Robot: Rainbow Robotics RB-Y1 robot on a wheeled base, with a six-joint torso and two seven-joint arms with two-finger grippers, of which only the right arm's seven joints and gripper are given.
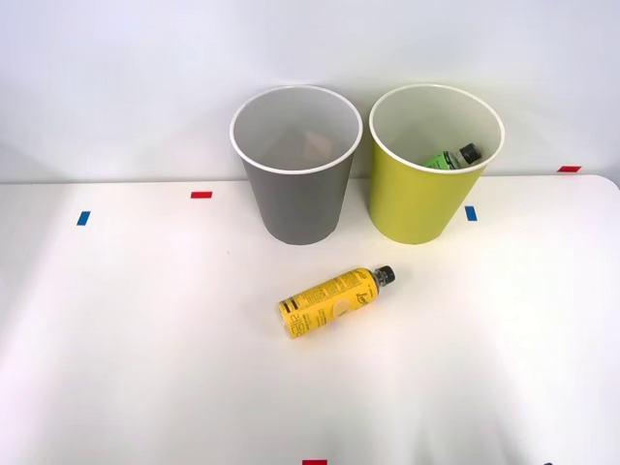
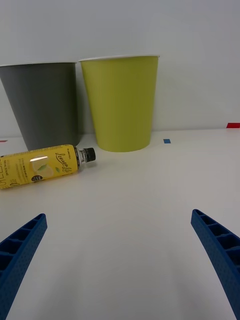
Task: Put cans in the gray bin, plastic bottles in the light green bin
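Observation:
A yellow-labelled plastic bottle [image 1: 334, 300] [image 2: 42, 165] lies on its side on the white table, its dark cap pointing toward the light green bin [image 1: 417, 208] [image 2: 120, 105]. Inside that bin rests a green-labelled bottle [image 1: 453, 157] with a dark cap. To the left of it stands the gray bin [image 1: 295, 208] [image 2: 42, 105], with something pale dimly seen at its bottom. My right gripper [image 2: 117, 260] is open low over the table, its blue ribbed fingers [image 2: 220, 250] spread wide, nothing between them. The yellow bottle lies ahead of it, off toward one finger.
Small red and blue tape marks [image 1: 201, 195] dot the white table [image 1: 145, 368]. A plain pale wall rises behind the bins. Bare tabletop stretches between my fingers and the bins.

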